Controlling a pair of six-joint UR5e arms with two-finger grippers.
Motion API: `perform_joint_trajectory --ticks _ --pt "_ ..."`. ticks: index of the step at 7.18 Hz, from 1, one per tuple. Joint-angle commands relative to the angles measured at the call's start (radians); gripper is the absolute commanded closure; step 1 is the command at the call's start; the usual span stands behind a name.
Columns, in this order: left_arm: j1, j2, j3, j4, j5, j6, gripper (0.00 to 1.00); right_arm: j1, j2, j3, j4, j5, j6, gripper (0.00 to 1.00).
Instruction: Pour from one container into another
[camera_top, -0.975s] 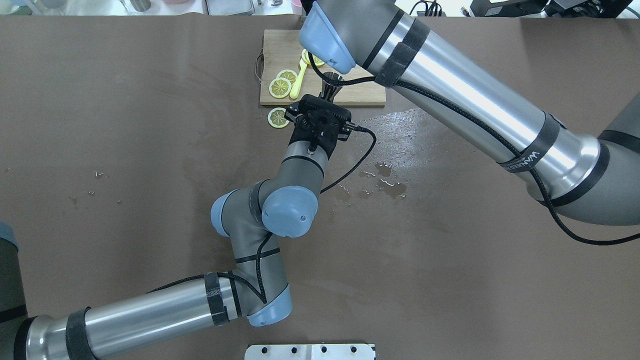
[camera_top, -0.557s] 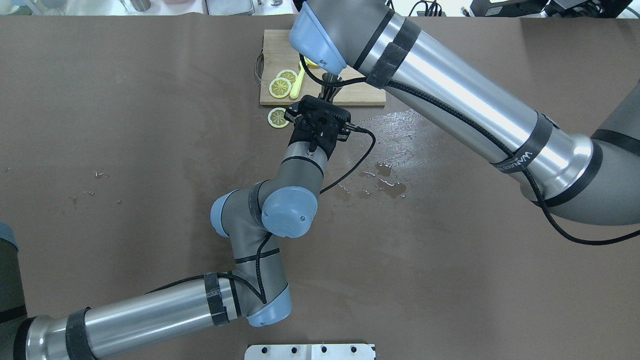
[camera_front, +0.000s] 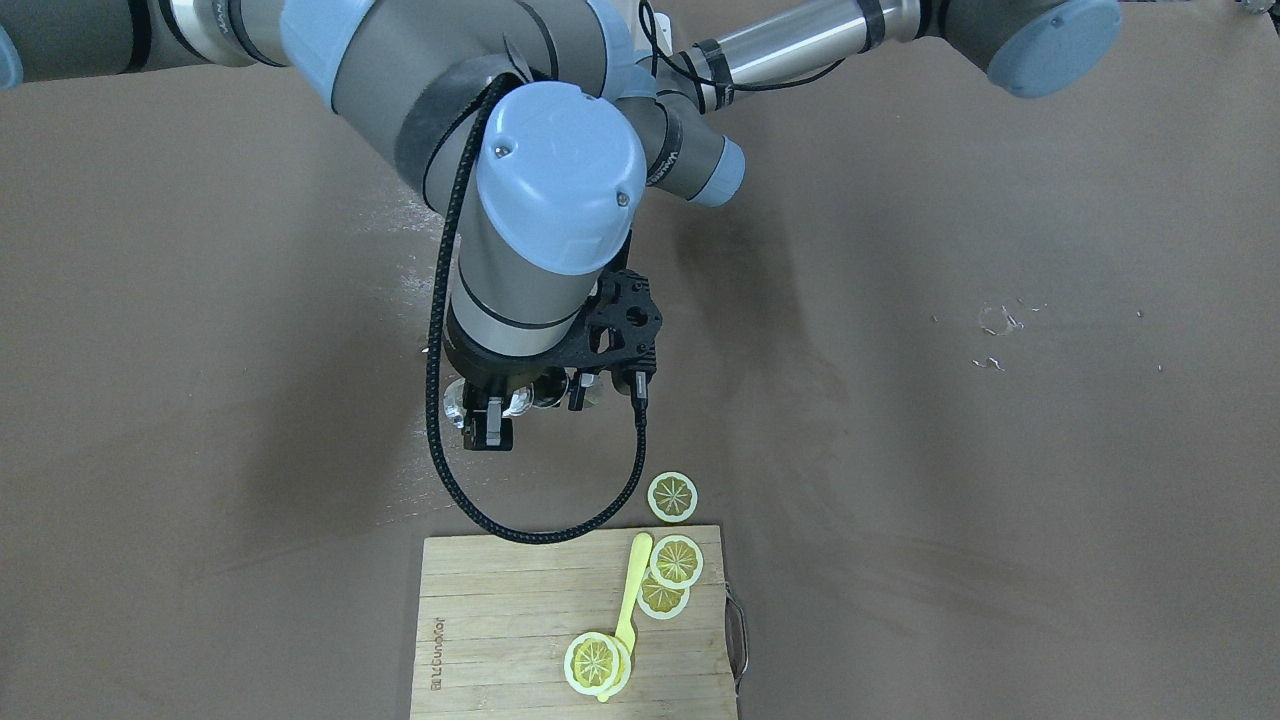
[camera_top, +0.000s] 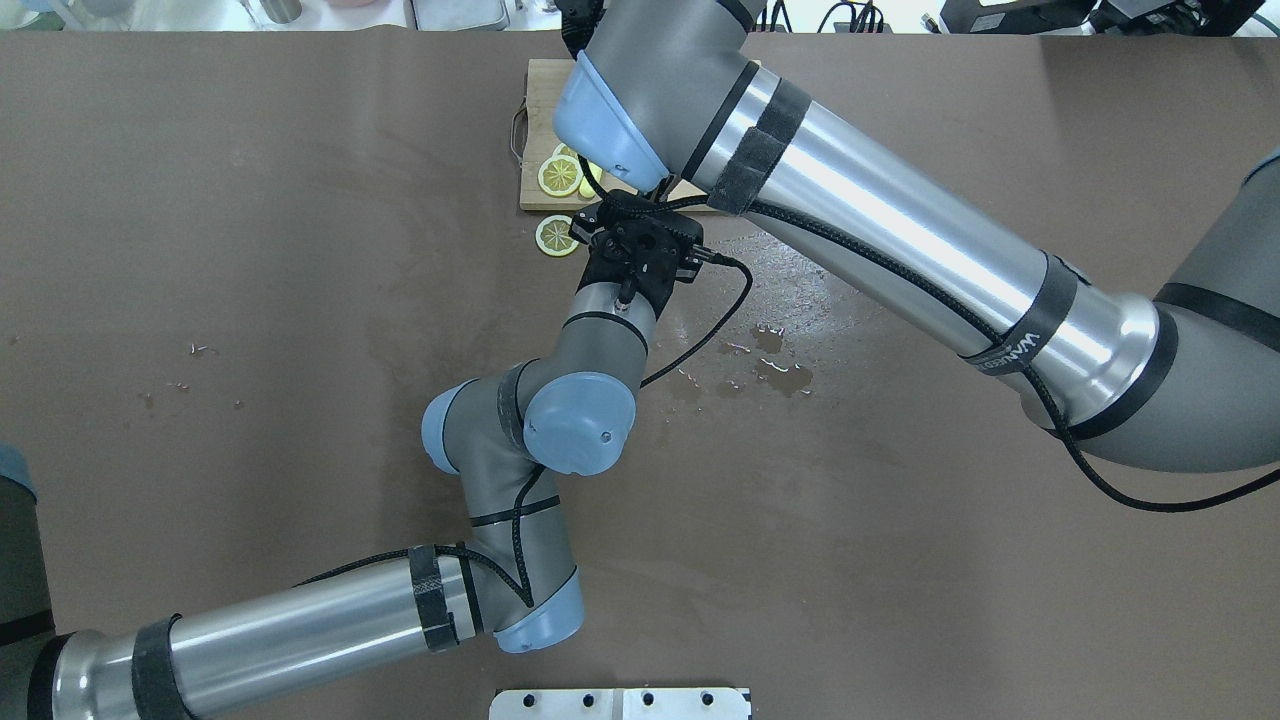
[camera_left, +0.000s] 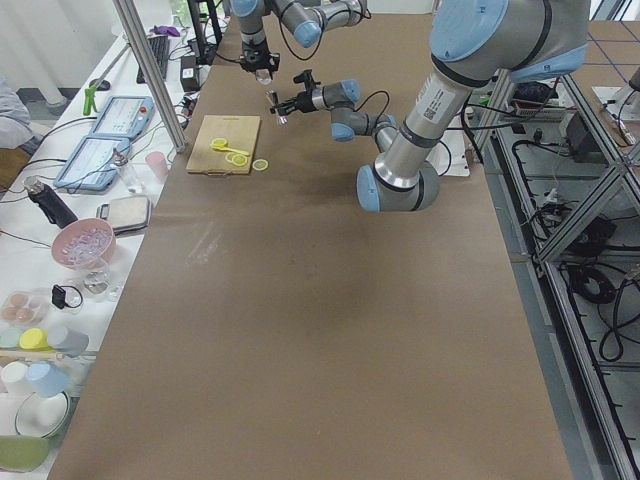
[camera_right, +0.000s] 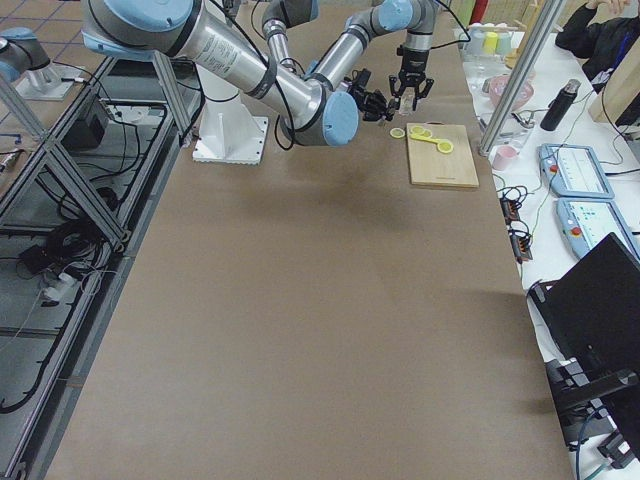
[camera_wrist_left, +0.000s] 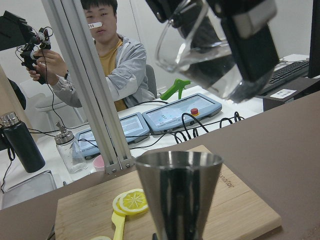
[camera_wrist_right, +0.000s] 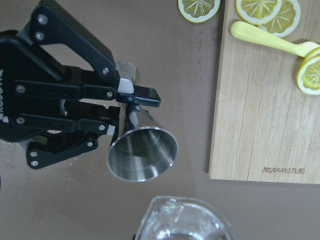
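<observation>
A steel cone-shaped jigger (camera_wrist_right: 142, 152) is held upright in the air just off the cutting board's corner, and my left gripper (camera_wrist_right: 127, 111) is shut on its narrow waist. In the left wrist view the jigger (camera_wrist_left: 179, 192) fills the lower middle. Above it hangs a clear glass cup (camera_wrist_left: 200, 45), tilted, with my right gripper (camera_wrist_left: 210, 35) shut on it. The cup's rim (camera_wrist_right: 182, 220) shows at the bottom of the right wrist view, beside the jigger's mouth. I see no stream between them. In the overhead view the right arm hides both vessels; only the left gripper's body (camera_top: 640, 245) shows.
A wooden cutting board (camera_top: 535, 90) with lemon slices (camera_front: 677, 560) and a yellow spoon (camera_front: 630, 590) lies just beyond the jigger. One slice (camera_top: 556, 236) lies on the table. Small puddles (camera_top: 780, 370) wet the mat. Operators' gear sits past the far edge.
The right arm has swung toward the view's left and nearer, and now covers the jigger and much of the board. The left arm has not moved.
</observation>
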Motion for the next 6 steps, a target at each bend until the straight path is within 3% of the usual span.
perform_joint_trajectory --ticks 1,6 --pt "0.000 0.001 -0.001 0.001 0.001 0.002 1.00 -0.010 0.003 -0.001 -0.001 -0.024 0.004 1.00" --pt "0.000 0.001 -0.001 0.000 0.001 0.002 1.00 -0.023 0.032 -0.036 -0.029 -0.076 0.001 1.00"
